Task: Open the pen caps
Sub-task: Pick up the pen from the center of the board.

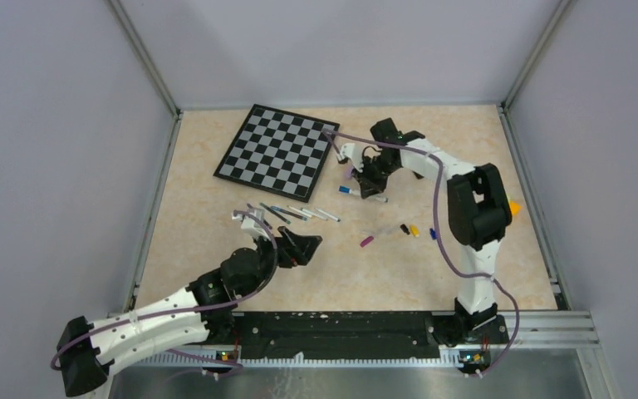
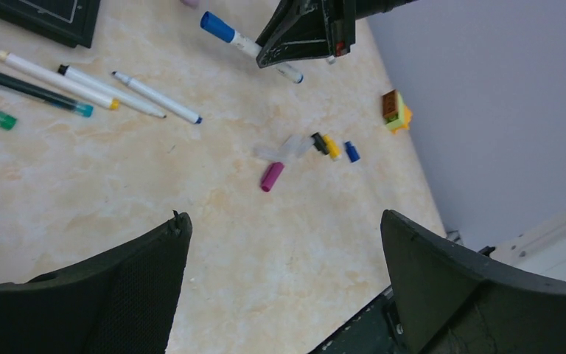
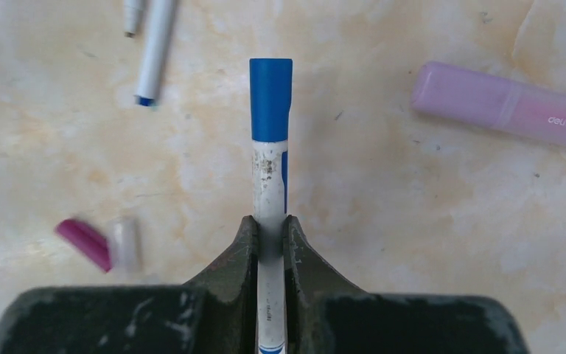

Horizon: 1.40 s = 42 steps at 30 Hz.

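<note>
My right gripper (image 3: pixel 270 225) is shut on the barrel of a white pen (image 3: pixel 270 184). Its blue cap (image 3: pixel 270 99) is still on and points away from the fingers. In the top view this right gripper (image 1: pixel 370 187) is low over the table, just right of the chessboard. My left gripper (image 2: pixel 284 219) is open with nothing between its fingers, above bare table near the middle. Loose caps lie on the table: magenta (image 2: pixel 271 176), black (image 2: pixel 318 141), yellow (image 2: pixel 331 146) and blue (image 2: pixel 351 151). A row of several pens (image 1: pixel 299 213) lies between the two grippers.
A black-and-white chessboard (image 1: pixel 278 151) lies at the back left. A yellow-orange block (image 1: pixel 515 207) sits by the right wall. A pink highlighter (image 3: pixel 501 107) lies close to the held pen. Grey walls enclose the table on three sides.
</note>
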Each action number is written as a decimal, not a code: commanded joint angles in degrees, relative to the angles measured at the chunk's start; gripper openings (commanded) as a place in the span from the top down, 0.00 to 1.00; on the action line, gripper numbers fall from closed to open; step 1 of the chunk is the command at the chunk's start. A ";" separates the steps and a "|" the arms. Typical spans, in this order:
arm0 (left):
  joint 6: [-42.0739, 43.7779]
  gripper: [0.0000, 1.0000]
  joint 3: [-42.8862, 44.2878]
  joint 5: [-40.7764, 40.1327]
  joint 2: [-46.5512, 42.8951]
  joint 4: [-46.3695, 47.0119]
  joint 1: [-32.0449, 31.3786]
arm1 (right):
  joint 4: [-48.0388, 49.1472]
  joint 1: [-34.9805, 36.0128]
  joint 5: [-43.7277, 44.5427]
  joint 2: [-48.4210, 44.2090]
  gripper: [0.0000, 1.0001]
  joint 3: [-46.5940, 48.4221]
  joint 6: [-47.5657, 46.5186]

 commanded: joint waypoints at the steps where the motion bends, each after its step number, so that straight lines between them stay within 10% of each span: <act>1: -1.85 0.01 -0.77 2.35 -0.22 11.81 0.23 | -1.14 0.74 -10.75 -12.74 1.00 -4.10 5.34; 9: -1.81 0.01 0.11 3.86 5.19 25.83 0.51 | 5.78 -0.13 -32.79 -30.23 1.00 -24.50 15.22; 16: -1.21 0.05 4.05 9.33 17.83 35.72 0.48 | 68.46 -7.09 -43.71 -46.18 1.00 -54.06 69.71; 42: 0.45 0.31 23.15 19.69 46.67 37.25 0.47 | 81.93 -9.63 -27.87 -51.26 1.00 -60.33 99.44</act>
